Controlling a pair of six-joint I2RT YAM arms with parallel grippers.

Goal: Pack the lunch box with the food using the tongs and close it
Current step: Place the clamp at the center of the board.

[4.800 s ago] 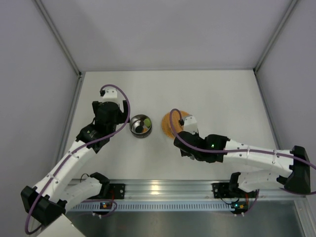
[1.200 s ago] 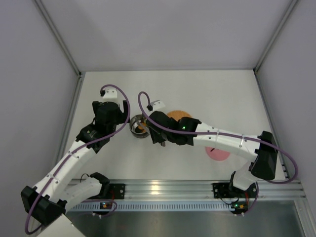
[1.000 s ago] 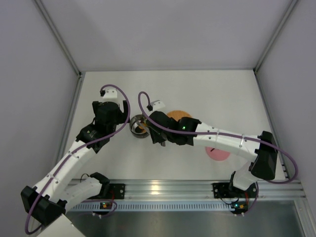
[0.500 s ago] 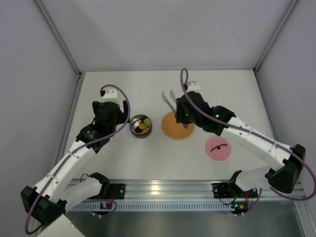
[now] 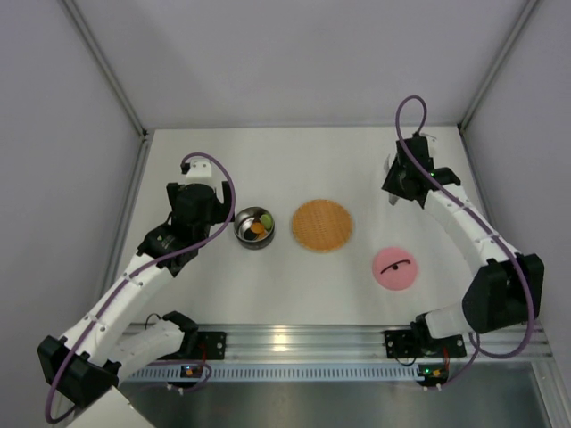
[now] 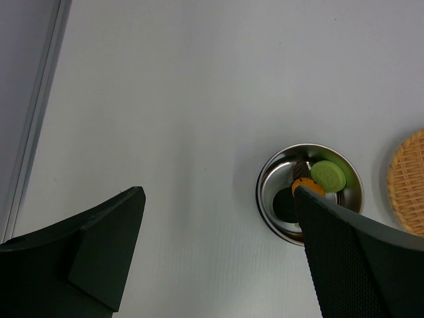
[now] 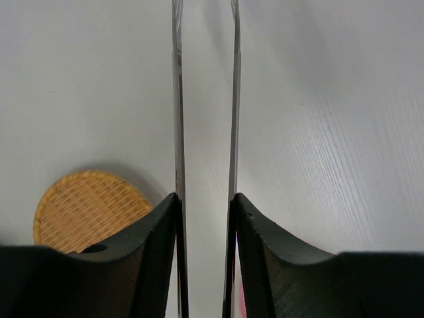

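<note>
A white table (image 5: 268,294) is seen from above, with the two arms reaching out over it. The left gripper (image 6: 217,190) is held above the table's left part with its jaws spread wide and nothing between them. The right gripper (image 7: 204,199) is held over the far right of the table, and the tongs (image 7: 177,99) are clamped between its fingers. The tongs are shown as two thin silver-grey strips, pressed narrow and nearly parallel. Their tips are cut off at the top of the wrist view, so it cannot be told whether anything is pinched there.

A flat orange woven disc (image 5: 322,226) is laid at the table's middle. The pink lid (image 5: 401,276) is set on the table to the near right of the disc, well apart from the bowl, with its thin black handle (image 5: 395,264) facing up. The steel bowl (image 6: 273,175), small, round and shiny, is placed uncovered just left of the disc. Inside it a green piece (image 6: 328,175), an orange piece (image 6: 306,188), a black piece (image 6: 285,205) and a dark brown piece (image 6: 299,170) are gathered closely.
</note>
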